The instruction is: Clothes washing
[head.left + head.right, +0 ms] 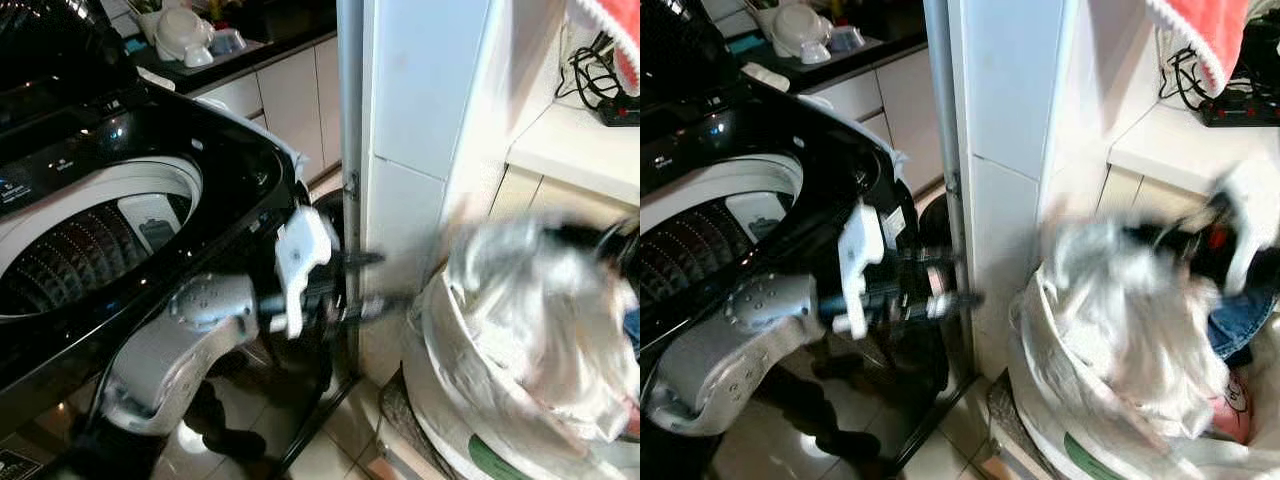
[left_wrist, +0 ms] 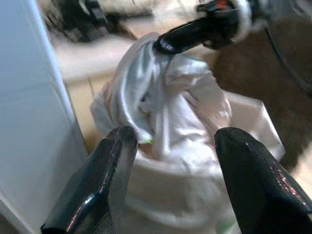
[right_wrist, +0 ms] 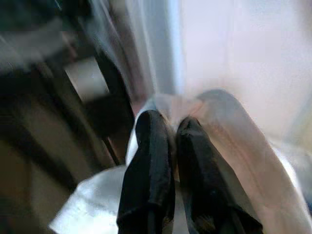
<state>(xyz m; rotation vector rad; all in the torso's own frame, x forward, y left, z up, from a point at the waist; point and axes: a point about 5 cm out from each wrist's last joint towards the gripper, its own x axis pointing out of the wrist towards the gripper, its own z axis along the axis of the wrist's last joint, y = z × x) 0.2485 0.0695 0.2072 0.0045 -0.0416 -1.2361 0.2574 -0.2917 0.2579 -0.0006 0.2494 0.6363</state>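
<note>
A: Where's the white garment (image 1: 530, 300)?

B: Over the laundry bag (image 1: 450, 400), right hand (image 3: 168, 129) clamped on a fold. Left hand (image 2: 170, 146) spread apart nearby.

A: Handling?

B: Probably soft, light, floppy; grip bunched cloth.

A glossy tiled floor (image 1: 330, 445) carries a black top-loading washing machine (image 1: 110, 230) on the robot's left and a white laundry bag (image 1: 470, 400) on its right, beside a white pillar. Further back, a dark counter (image 1: 250, 50) holds white dishes (image 1: 180, 35). A pale shelf (image 1: 575, 150) at right bears black cables (image 1: 595, 75).
</note>
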